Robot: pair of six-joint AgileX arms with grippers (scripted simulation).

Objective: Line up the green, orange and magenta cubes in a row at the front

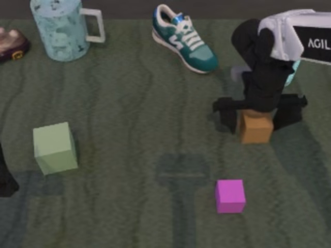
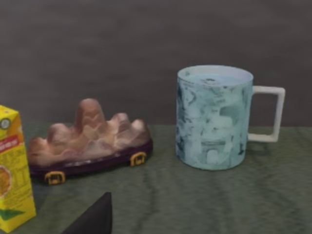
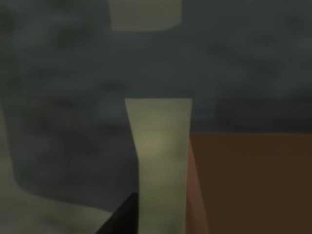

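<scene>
1. Right gripper [image 1: 257, 114] lowered over the orange cube [image 1: 255, 128], one dark finger on each side of it, near the right side of the table. Fingers apart and straddling the cube; contact with its faces impossible to confirm from above, since the wrist covers the upper part of the cube.
2. Orange cube: plain, matte, stiff, probably light; flat parallel faces, so easy to pinch across two opposite sides at mid-height. Not fragile, not very slippery (judged from the look only).
3. Magenta cube [image 1: 230, 196]: toward the front from the right gripper and a little to its left, apart from the orange one. Smallest of the three, same kind of grip, with less face for the pads.
4. Green cube [image 1: 55, 148]: well apart, far to the left of the right gripper, close to the left arm. Largest; probably needs a wide opening of the fingers.
5. Left gripper [image 1: 6, 182]: only a dark piece at the left edge of the top view, parked; fingers not readable.
6. Hard to make out: right wrist view very close and blurred, with the orange face [image 3: 248, 185] beside a pale upright strip, maybe a finger pad (not certain).
7. Left wrist view: only the light blue mug [image 2: 214, 117], a brown mountain-like ornament [image 2: 87, 141] and a yellow carton [image 2: 12, 170], cut off at the frame edge; no cube there.
8. Teal sneaker [image 1: 183, 39] behind the right gripper, not part of the row.
</scene>
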